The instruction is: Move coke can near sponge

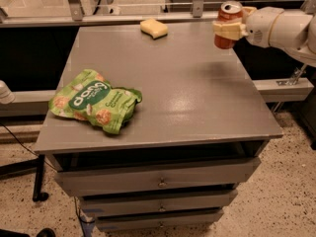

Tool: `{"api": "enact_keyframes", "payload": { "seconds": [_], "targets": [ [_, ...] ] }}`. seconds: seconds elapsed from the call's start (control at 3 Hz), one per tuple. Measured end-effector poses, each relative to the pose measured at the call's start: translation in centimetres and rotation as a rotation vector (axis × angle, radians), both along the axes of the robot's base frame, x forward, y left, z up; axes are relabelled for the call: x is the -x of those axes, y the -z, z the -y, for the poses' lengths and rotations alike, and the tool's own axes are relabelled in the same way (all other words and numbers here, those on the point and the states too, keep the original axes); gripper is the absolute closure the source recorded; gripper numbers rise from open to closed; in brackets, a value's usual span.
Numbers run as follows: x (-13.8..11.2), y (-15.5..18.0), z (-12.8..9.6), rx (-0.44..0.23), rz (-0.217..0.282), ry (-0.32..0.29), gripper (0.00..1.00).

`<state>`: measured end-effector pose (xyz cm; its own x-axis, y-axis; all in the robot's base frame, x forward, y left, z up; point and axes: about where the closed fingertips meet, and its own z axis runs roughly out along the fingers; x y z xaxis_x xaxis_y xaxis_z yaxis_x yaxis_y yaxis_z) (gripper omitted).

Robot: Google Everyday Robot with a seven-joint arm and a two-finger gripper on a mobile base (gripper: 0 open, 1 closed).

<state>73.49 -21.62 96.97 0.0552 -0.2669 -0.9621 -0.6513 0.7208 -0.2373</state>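
The coke can [227, 37], red with a silver top, is held upright above the table's far right corner. My gripper [230, 27] comes in from the right on a white arm and is shut on the can, one cream finger [228, 31] across its front. The sponge [153, 28], a pale yellow block, lies on the grey table [197, 98] near the far edge, left of the can and well apart from it.
A green crinkled snack bag [94, 101] lies at the table's front left. The table is a grey cabinet with drawers [160, 179] below. A metal rail and glass panel [123, 11] run behind the far edge.
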Motion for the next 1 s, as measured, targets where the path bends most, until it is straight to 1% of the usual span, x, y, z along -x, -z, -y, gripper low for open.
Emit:
{"api": "enact_keyframes", "payload": {
  "seconds": [0.33, 0.67, 1.0],
  "targets": [
    [-4.8, 0.0, -0.6, -0.027, 0.008, 0.008, 1.0],
    [-8.7, 0.4, -2.6, -0.015, 0.001, -0.026, 1.0],
    [-11.1, 1.2, -5.6, 0.01, -0.018, -0.088, 1.0]
  ]
}}
